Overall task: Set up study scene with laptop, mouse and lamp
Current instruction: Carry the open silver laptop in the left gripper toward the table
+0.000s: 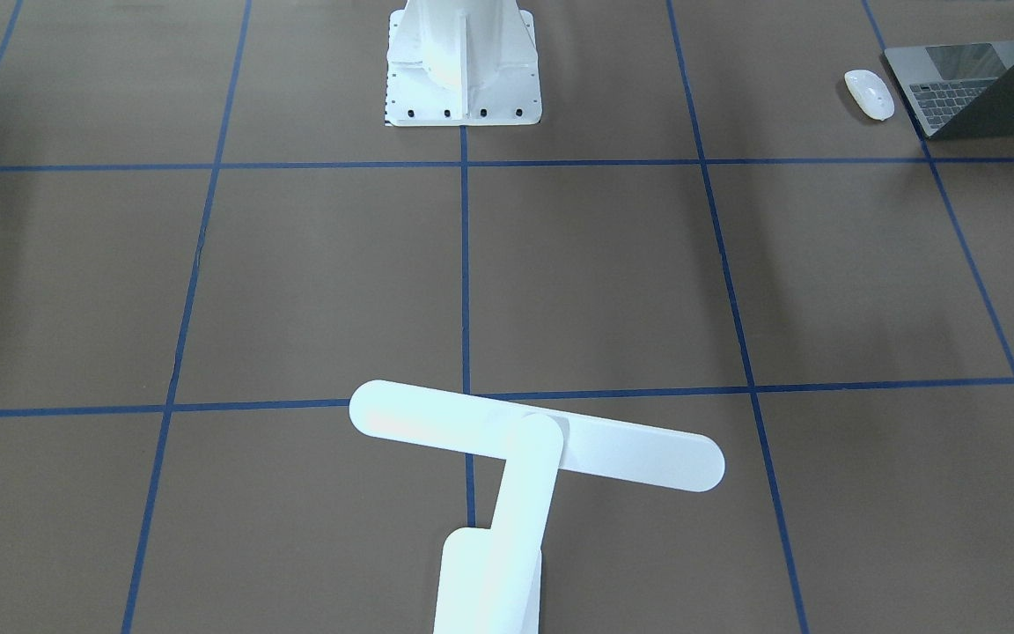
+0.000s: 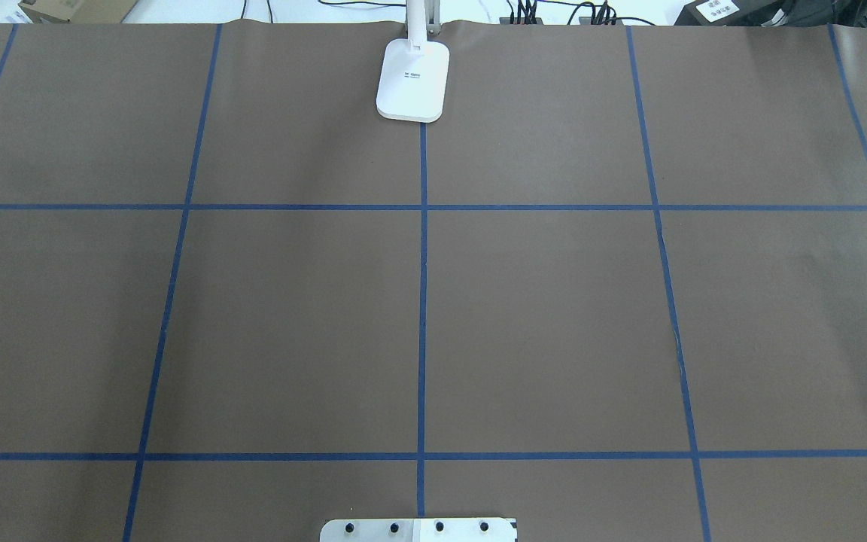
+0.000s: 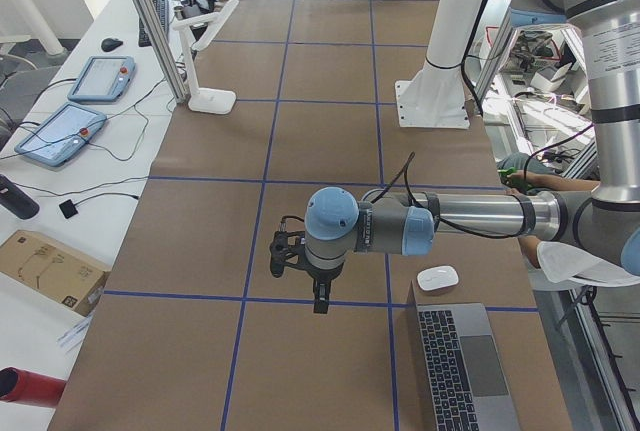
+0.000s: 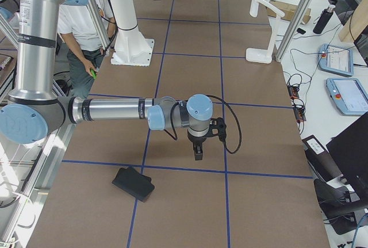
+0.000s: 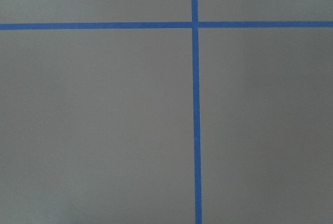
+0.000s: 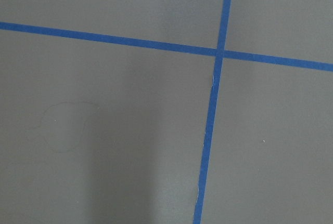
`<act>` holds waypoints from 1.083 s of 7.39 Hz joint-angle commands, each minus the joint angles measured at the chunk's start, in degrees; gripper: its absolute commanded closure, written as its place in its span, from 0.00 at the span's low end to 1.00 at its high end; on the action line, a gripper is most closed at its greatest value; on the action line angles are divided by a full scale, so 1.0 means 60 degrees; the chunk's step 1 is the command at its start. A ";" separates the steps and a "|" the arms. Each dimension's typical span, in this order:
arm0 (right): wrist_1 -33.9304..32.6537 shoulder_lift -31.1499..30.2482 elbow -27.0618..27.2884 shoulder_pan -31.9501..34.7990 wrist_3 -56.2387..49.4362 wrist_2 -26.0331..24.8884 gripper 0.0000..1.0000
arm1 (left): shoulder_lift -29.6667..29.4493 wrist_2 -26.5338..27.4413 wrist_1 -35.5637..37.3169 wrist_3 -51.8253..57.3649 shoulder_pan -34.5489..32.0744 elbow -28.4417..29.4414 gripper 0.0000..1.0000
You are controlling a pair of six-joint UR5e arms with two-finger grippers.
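Just beside the laptop (image 1: pixel 951 95), the mouse (image 1: pixel 869 94)

Bright, even overhead light; soft shadows only.
The lamp (image 1: pixel 535 436) blows out to featureless white in the front-facing view; faint broad shadows cross the brown table (image 2: pixel 554 316). Both wrist views look greyer and slightly soft, perhaps out of focus, and a dim vertical shadow band darkens the right one.

Opposite the white pedestal (image 1: pixel 463 70), the lamp (image 1: pixel 525 475) is running off frame; well to the pedestal's side, the laptop (image 1: pixel 956 92) is being cropped; left gripper (image 3: pixel 320 301) and right gripper (image 4: pixel 197 153) are showing too small to judge.
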 commanded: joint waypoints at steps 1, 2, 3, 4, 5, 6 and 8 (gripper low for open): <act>-0.0011 -0.0002 -0.0009 -0.0006 0.0023 0.0220 0.01 | 0.0002 0.0007 0.0004 -0.0011 -0.0022 -0.0023 0.01; 0.0003 -0.0002 -0.0009 -0.0006 0.0052 0.0337 0.01 | 0.0032 0.0021 0.0019 -0.0040 -0.0110 0.0020 0.01; 0.0018 -0.0002 0.0020 -0.0006 0.0038 0.0396 0.01 | 0.0061 0.0036 0.0019 0.0004 -0.0430 0.0166 0.01; 0.0482 -0.0002 -0.0009 -0.0006 0.0038 0.0397 0.01 | 0.0061 0.0094 0.0034 -0.0025 -0.0737 0.0443 0.01; 0.1009 -0.0060 -0.0053 -0.0035 0.0096 0.0382 0.01 | 0.0061 0.0095 0.0092 -0.0040 -0.0871 0.0750 0.01; 0.1028 -0.0060 -0.0097 -0.0036 0.0082 0.0382 0.01 | 0.0076 0.0095 0.0281 -0.0069 -0.1800 0.0840 0.01; 0.1087 -0.0119 -0.0054 -0.0036 0.0096 0.0470 0.01 | 0.0354 0.0167 0.1421 -0.1860 -0.2439 0.0244 0.01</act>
